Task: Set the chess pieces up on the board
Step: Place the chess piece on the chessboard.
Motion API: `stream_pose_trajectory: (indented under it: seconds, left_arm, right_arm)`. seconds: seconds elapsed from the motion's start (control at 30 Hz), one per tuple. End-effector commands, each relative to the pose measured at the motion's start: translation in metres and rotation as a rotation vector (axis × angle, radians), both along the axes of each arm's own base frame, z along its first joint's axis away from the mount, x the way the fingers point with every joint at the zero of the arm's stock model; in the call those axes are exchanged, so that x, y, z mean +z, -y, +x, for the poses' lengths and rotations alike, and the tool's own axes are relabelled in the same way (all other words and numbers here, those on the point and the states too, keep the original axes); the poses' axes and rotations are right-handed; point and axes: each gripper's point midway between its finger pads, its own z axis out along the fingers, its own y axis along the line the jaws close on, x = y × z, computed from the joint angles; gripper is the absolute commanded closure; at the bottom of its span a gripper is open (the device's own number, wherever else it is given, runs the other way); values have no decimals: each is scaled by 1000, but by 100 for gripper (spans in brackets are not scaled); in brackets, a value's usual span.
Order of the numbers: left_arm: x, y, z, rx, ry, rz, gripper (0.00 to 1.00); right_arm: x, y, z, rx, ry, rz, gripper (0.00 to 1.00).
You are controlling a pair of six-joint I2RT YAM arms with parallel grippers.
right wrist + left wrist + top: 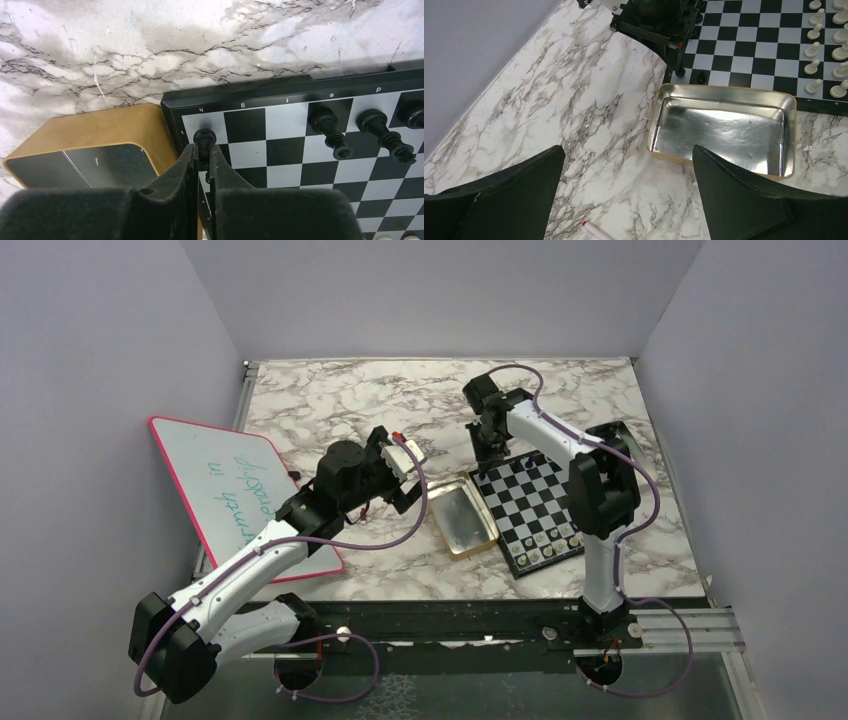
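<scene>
Pawn [204, 136], black and round-headed, is pinched in my right gripper [202, 152] at a corner square of the board [250, 95], its head hidden behind the padded fingers [175, 180]. My left gripper [626, 150] hangs spread wide over veined marble [574, 100] beside the shiny tin [724, 88]

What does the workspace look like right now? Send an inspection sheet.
Surface: marbled tabletop.
Job's things: board on the right; white pieces lined along its near edge; black pieces at its far edge, one black piece at a corner square.
Clutter: empty gold tin beside the board; whiteboard at left; red-tipped marker on the table.
Claws: left claw open, empty, over the table near the tin; right claw shut on the black piece.
Cables: purple cables along both arms.
Surroundings: plain walls on three sides.
</scene>
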Motion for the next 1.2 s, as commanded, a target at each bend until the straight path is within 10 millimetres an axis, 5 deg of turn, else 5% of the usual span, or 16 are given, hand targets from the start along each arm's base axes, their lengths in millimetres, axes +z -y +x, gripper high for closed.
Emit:
stream_pose_trajectory:
  seconds: [0.0,0.8,1.17]
  left_arm:
    - [7,1,-1,-5,33,-14,1]
    - [12,1,-5,-20,44,-20,1]
    - [13,-1,-5,-14,49,-17,1]
  right_arm:
    - [-3,-2,0,15,-9,-24,90]
    - [-23,-8,2,1,-33,-10,75]
    - [6,-9,13,-23,47,16,66]
